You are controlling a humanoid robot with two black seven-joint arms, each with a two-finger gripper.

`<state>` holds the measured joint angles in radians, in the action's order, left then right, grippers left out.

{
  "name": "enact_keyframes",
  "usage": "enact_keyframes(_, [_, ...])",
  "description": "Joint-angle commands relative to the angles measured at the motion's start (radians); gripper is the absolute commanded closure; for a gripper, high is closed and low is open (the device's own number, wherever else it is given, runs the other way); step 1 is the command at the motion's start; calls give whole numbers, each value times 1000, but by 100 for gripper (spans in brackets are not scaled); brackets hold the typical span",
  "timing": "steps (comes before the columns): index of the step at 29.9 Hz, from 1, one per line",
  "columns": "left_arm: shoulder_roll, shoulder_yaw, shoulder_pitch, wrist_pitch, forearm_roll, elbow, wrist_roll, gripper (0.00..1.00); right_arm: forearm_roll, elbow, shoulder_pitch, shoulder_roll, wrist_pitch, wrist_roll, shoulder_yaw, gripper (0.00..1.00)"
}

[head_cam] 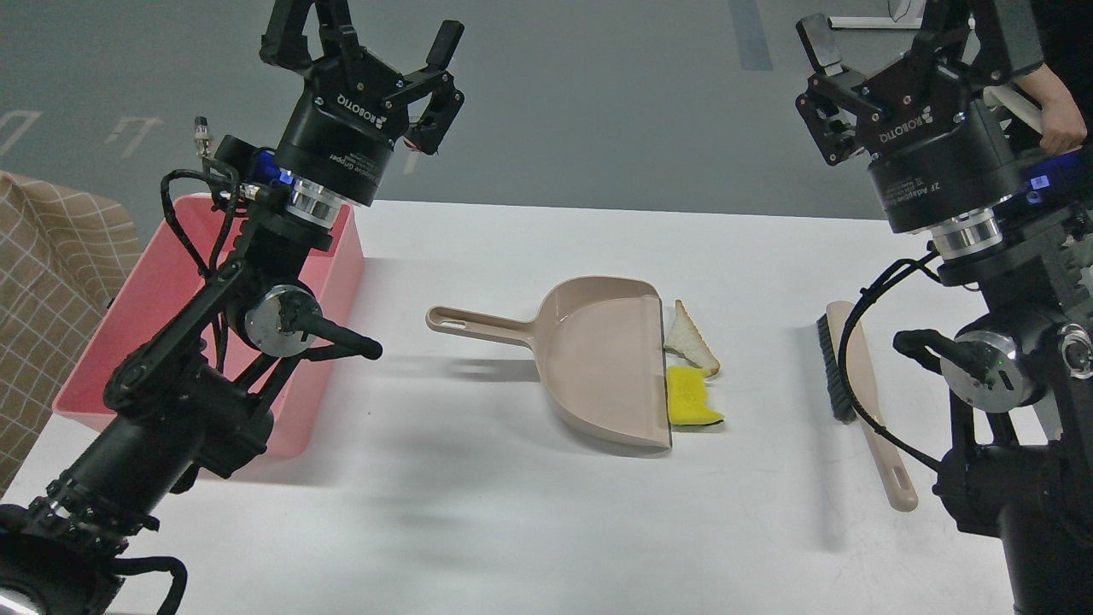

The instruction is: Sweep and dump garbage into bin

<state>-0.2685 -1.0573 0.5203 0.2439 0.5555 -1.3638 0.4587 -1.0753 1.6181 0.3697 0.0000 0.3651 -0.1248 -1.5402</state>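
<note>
Head view: "ROBOTIQ" on left hand (367, 38)

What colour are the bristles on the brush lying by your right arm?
The bristles are dark, black or charcoal, on a beige brush. The head view shows them best.

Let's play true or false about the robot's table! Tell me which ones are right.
1. The bread is inside the dustpan. False: it lies on the table just outside the pan's open edge.
2. The yellow sponge lies beside the bread. True.
3. The right gripper holds the brush. False: the brush lies on the table.
4. The pink bin is left of the dustpan. True.
5. The left gripper is open. True.
</note>
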Motion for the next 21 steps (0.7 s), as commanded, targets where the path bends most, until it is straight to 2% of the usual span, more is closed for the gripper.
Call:
enact_keyframes(1, [2, 0, 0, 0, 1, 0, -2, 1, 0, 0, 0, 0, 0, 1, 0, 0])
enact_keyframes(9, [-1, 13, 1, -12, 89, -3, -2, 1, -3, 5, -1, 0, 0, -1, 2, 0])
enact_keyframes(12, [-3, 20, 1, -98, 173, -23, -6, 1, -3, 0, 2, 0, -2, -1, 0, 0])
enact_keyframes(13, [-6, 31, 0, -163, 217, -41, -14, 1, -3, 0, 3, 0, -2, -1, 0, 0])
enact_keyframes(15, [-18, 69, 1, -236, 277, -72, -38, 1, -5, 3, 3, 0, -2, -1, -1, 0])
enact_keyframes(18, [-27, 92, -3, -301, 331, -100, -119, 1, -6, 6, 2, 0, 3, 5, -3, 0])
enact_keyframes(20, [-31, 97, -16, -339, 348, -124, -195, 1, -11, 23, 0, 0, 6, 19, -6, 0])
enact_keyframes(21, [-32, 97, -25, -345, 348, -127, -202, 1, -11, 28, 0, 0, 6, 28, -6, 0])
